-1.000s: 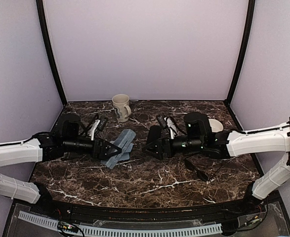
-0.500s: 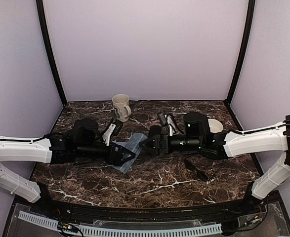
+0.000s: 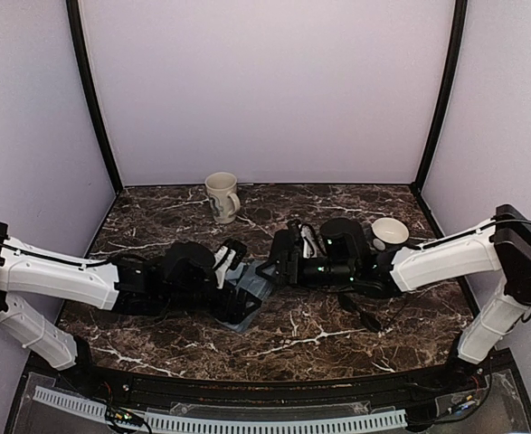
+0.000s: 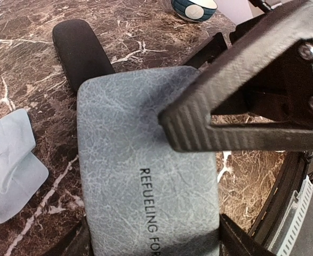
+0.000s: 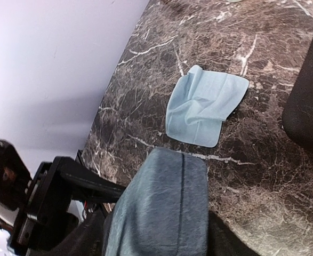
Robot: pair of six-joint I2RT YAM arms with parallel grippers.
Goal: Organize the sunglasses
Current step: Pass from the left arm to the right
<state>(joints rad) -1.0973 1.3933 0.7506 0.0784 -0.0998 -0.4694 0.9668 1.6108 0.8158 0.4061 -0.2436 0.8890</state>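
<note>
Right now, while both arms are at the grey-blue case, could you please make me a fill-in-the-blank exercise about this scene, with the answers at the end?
1. The left gripper and the right gripper both grip the grey-blue ____.
2. The print on the case begins with the word ____.
3. A light blue ____ lies on the marble table, apart from the case.
4. A cream ____ stands at the back of the table.
Missing words: case, REFUELING, cloth, mug.
</note>
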